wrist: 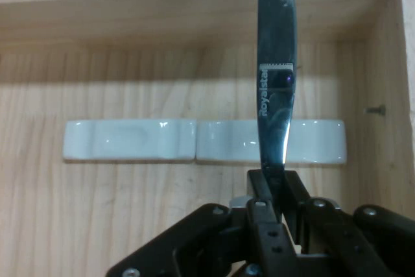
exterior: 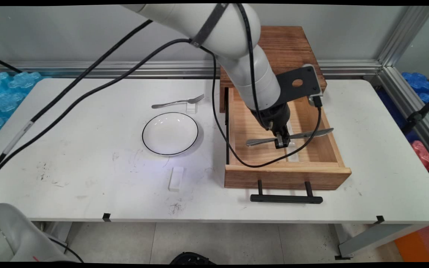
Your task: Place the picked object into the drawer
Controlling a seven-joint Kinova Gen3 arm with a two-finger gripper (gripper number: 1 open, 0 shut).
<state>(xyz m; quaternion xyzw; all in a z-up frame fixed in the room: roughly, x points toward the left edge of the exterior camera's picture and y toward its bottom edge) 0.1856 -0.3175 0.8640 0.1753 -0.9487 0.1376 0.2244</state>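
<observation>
White table, scuffed, before a grey wall; an open wooden drawer with a black handle sits on it. The gripper, clamped on a shiny steel knife, holds it level above two glazed white rests on the drawer floor. Left: a black-rimmed plate, a fork, a white block. The arm hides the drawer's back

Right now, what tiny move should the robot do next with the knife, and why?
Probably lower it a little: the tool is shut on the knife, low inside the open drawer above two white rests, and the walls block sideways moves.
</observation>
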